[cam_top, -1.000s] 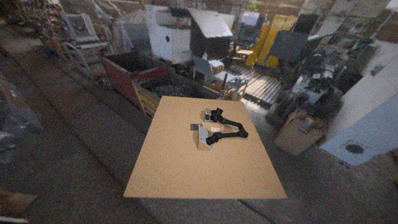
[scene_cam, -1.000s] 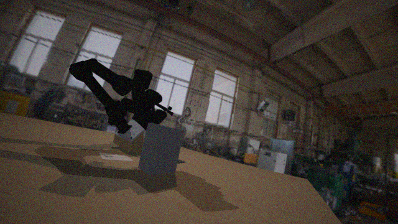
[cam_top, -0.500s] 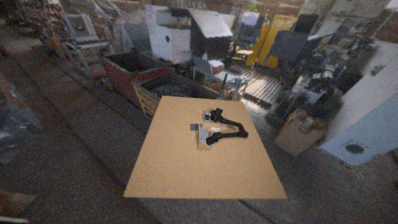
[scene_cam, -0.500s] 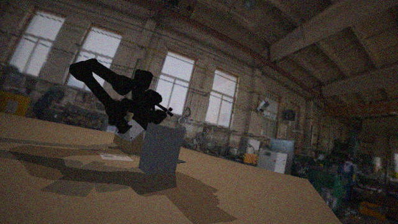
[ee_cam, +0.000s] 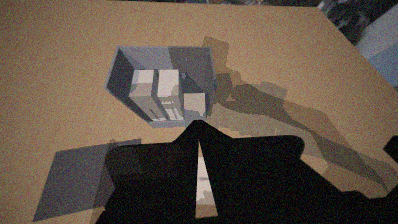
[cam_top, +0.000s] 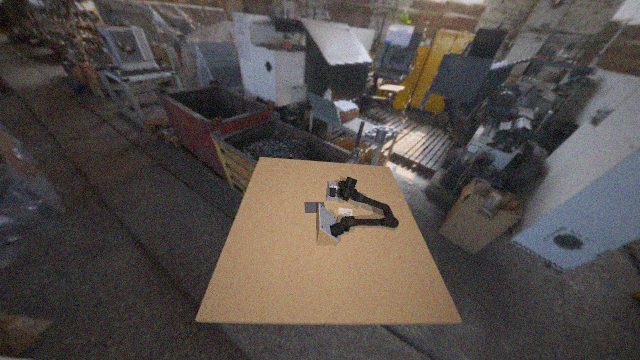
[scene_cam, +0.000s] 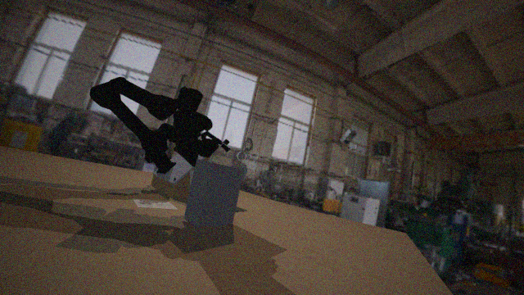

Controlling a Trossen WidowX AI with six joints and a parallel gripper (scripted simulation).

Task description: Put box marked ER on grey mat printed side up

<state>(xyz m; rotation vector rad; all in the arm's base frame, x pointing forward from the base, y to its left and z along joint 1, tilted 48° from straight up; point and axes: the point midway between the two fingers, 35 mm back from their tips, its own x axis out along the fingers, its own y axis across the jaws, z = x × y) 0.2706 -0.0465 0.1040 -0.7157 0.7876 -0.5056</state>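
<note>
Tan table [cam_top: 330, 280] [scene_cam: 327, 233] [ee_cam: 300, 60] — cluttered workshop, tall windows [scene_cam: 229, 94] — claw [ee_cam: 197, 124] closed, holding nothing.

The print on the boxes [ee_cam: 168, 90] is too blurred to read.

"How's the light from above?"

"Moderate on the desk [cam_top: 320, 280] [scene_cam: 327, 238] [ee_cam: 280, 40], an even tan, while the floor around it is dim. A bright patch glares by the slatted pallet [cam_top: 422, 145]."

"And the exterior view?"

"Much darker. Pale daylight shows in the tall windows [scene_cam: 233, 104], and the arm [scene_cam: 135, 96] is nearly a black silhouette. Overlapping shadows spread over the desk."

"Wrist?"

"Dim, the tool [ee_cam: 197, 124] almost pure black, layered shadows at right. Grain speckles all three, and the background is soft and blurry."
</note>
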